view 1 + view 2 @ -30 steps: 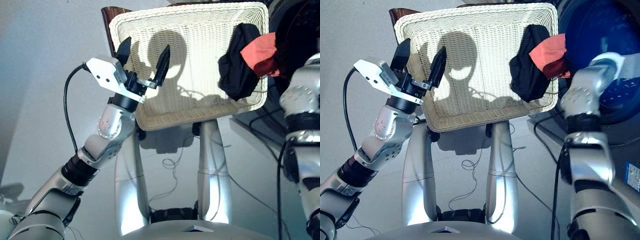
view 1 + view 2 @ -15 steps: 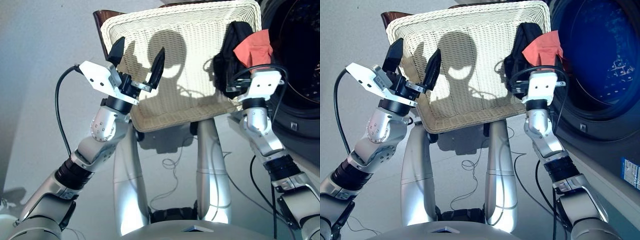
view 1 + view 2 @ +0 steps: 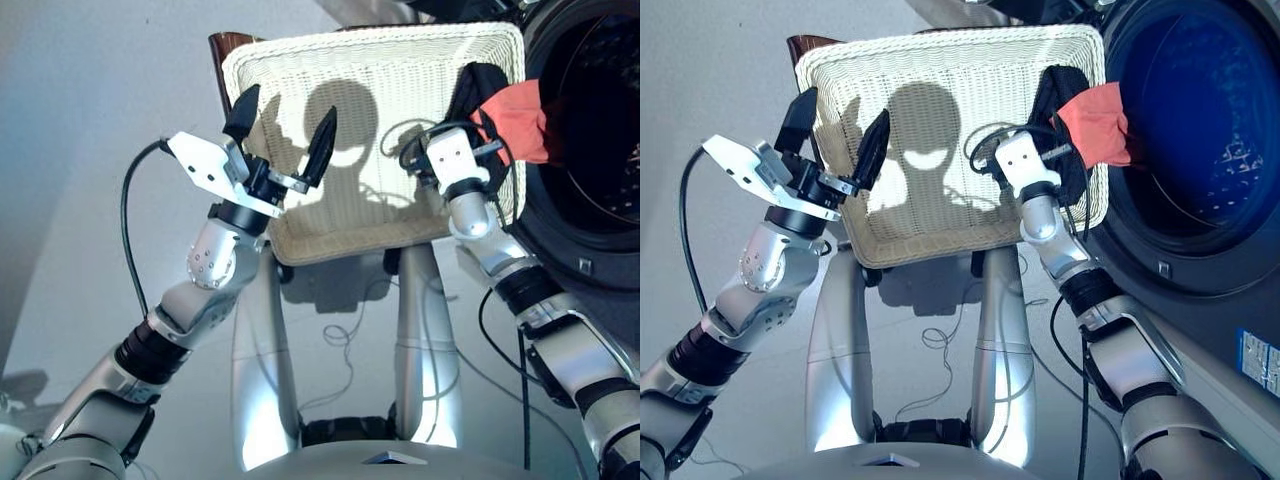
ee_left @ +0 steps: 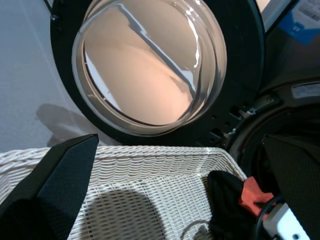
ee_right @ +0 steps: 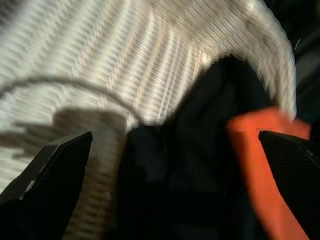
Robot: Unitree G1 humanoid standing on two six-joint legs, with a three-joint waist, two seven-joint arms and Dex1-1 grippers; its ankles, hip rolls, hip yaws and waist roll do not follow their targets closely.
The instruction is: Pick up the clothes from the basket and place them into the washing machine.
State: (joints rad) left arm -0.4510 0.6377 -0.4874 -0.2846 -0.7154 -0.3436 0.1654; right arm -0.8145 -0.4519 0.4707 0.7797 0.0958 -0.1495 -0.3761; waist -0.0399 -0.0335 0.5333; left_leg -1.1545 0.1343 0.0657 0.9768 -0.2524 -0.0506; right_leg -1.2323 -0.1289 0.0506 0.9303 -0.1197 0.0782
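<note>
From the head camera we see the cream-white basket (image 3: pixel 380 110) standing ahead of us, its wicker floor mostly bare, with the clothes bunched at its right end: a dark garment (image 3: pixel 478 85) lying against the right rim and a coral-red garment (image 3: pixel 520 118) draped over that rim toward the washing machine (image 3: pixel 590 150), whose drum hole gapes dark just beside the basket. Our left gripper (image 3: pixel 282 130) hangs over the basket's left rim with its two black fingers spread wide, holding nothing. Our right gripper (image 3: pixel 1065 160) reaches in at the basket's right end, right by the dark garment; its fingers are hidden behind the wrist block in this view, so here we cannot tell how they stand. In the left wrist view, the left gripper's fingers (image 4: pixel 65 175) rise far apart from the corners over the basket's bare weave, the round glass door (image 4: pixel 150 60) of the machine stands open beyond the far rim, and the dark and coral-red pieces sit in the basket's far corner next to the drum opening. In the right wrist view, the right gripper's fingers (image 5: pixel 55 170) are set wide apart on either side of the dark garment and the coral-red one, close above them but gripping neither
</note>
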